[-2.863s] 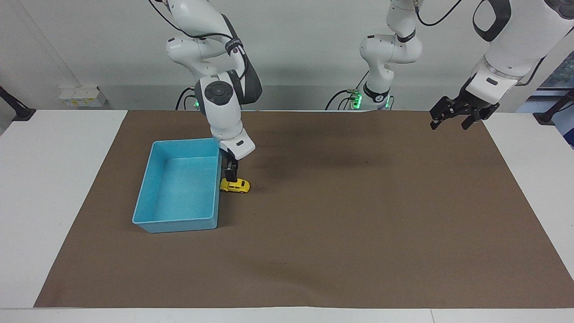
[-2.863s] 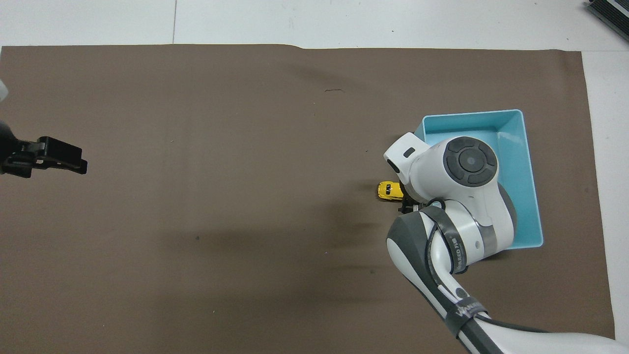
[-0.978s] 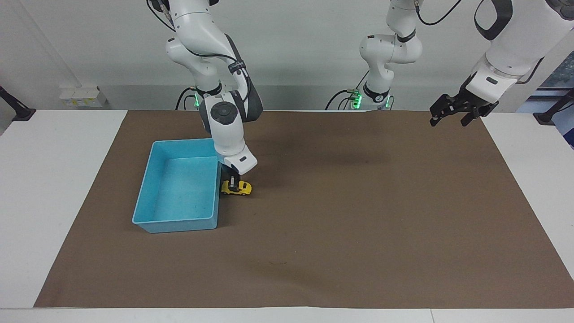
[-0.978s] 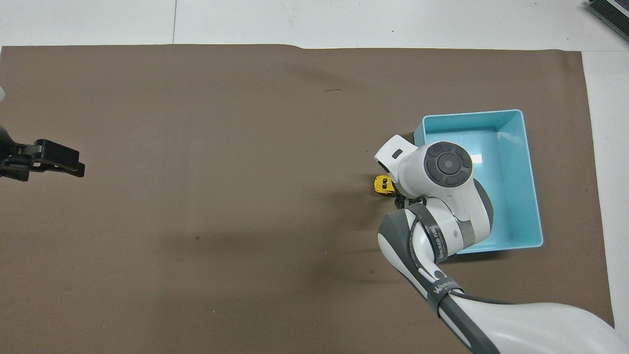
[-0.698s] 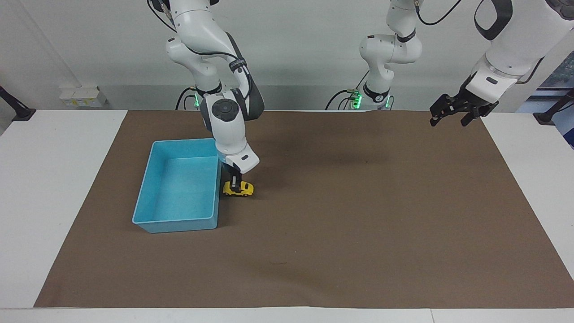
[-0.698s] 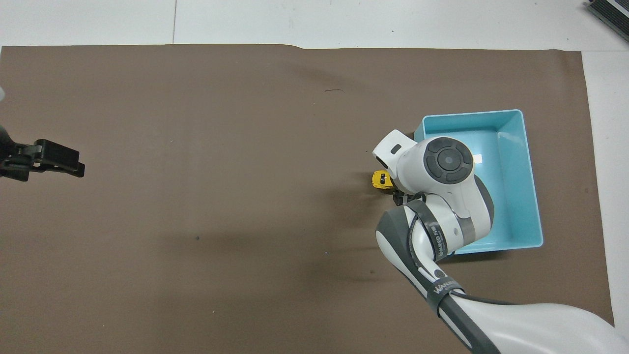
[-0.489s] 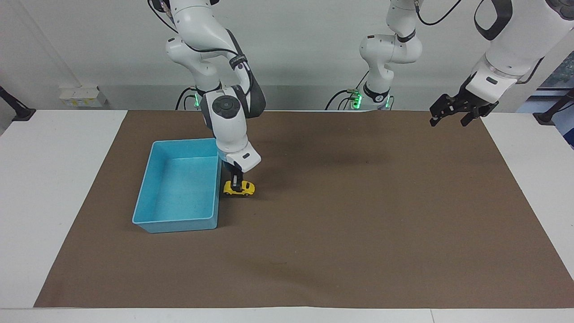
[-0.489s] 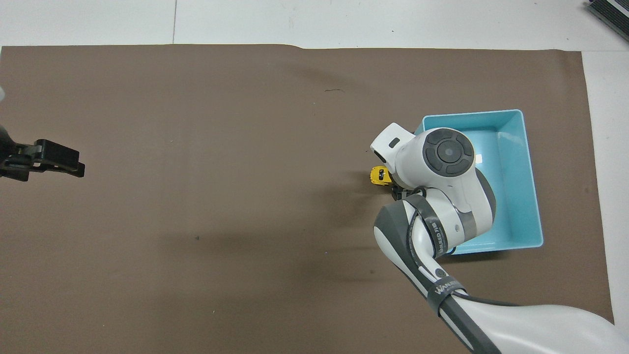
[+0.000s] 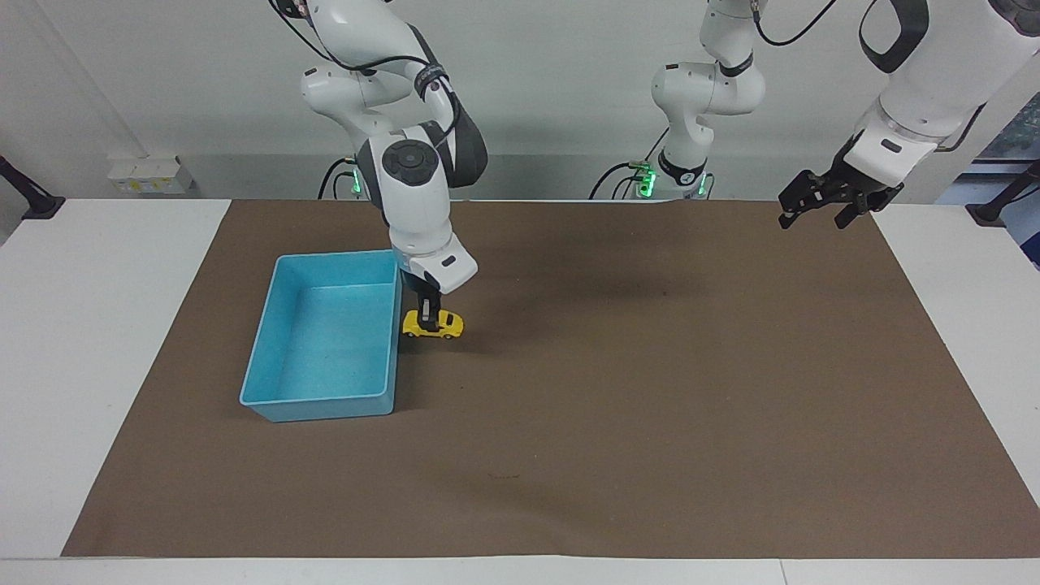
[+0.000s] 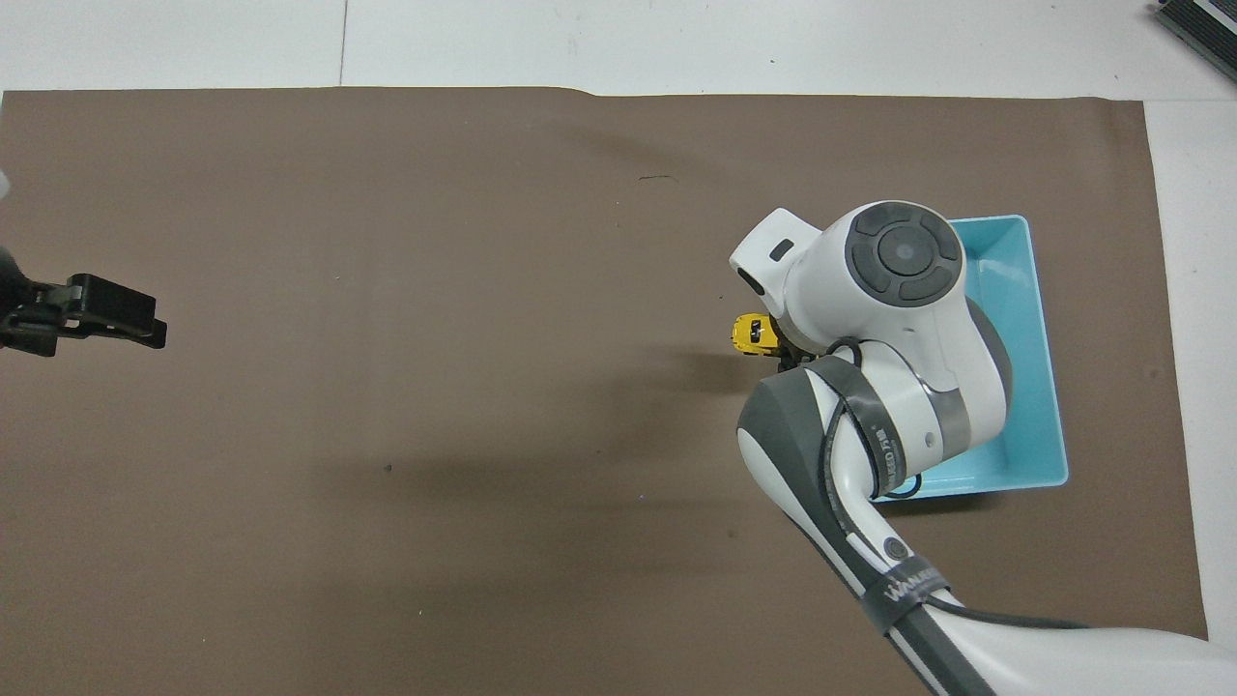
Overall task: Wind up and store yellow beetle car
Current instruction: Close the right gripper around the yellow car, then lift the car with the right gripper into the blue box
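Looks like the storing step - winding judged done, though not provable from here. Right gripper (image 9: 428, 315) shut tight on the roof of the yellow beetle car (image 9: 433, 325), a little below centre in the facing view. Held well clear of the brown mat (image 9: 650, 390), going by the shadow beneath the wheels. Sits level, just beside the blue bin (image 9: 325, 405), at the wall toward the mat's middle, not touching it as far as can be told. In the overhead view only the car's nose (image 10: 754, 333) peeking out from under the wrist.

Next move, by judgement: raise until the wheels clear the bin's rim, carry sideways over the open bin, lower a little, then part the fingers - no release from high up, or expect a bounce or a roll.

Pose: right arm reaching down from the top of the facing view, forearm near vertical, wrist tipped, fingers pointing straight down. Left gripper (image 9: 821, 210) waiting open, in the air over the mat's corner at the upper edge of the frame, nothing in it.
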{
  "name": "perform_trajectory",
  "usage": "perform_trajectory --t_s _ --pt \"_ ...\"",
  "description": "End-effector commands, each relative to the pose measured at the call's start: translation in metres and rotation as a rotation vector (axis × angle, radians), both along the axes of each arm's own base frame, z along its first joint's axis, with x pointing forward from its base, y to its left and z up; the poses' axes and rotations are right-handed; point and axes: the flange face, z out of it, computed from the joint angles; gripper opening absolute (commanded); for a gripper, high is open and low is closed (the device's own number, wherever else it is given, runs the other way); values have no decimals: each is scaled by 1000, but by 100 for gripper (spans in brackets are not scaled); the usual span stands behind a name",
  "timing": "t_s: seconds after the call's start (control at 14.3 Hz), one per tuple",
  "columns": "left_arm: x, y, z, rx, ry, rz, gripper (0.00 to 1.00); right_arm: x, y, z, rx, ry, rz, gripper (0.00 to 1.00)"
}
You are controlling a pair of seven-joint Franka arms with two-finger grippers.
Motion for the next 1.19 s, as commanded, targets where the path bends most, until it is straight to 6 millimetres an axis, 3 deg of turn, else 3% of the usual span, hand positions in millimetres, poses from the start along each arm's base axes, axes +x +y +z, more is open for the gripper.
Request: perform_trajectory --t_s 0.0,0.56,0.77,0.91,1.12 --pt "-8 3 2 3 7 8 100 0 -23 22 -1 13 -18 6" --pt "-8 4 2 3 9 9 100 12 -129 4 -16 65 111 6" --pt "-8 2 2 3 9 6 100 0 -152 -6 -25 64 124 5" --pt "-8 2 2 3 9 6 100 -13 -174 -27 -23 75 116 3" --pt "-8 2 2 3 9 6 100 -25 -183 -54 -18 42 139 3"
